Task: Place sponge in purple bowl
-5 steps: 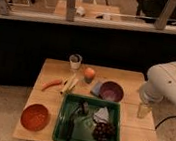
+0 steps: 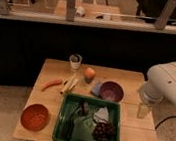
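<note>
Unmoved end effector (image 2: 143, 110), near round purple bowl (image 2: 111, 91)

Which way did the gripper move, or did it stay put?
No, it stayed. The gripper hangs over the table's right edge, just right of the purple bowl, as before.

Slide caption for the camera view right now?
Open gripper over the table at right; sponge lies beside the purple bowl, not yet in it.
</note>
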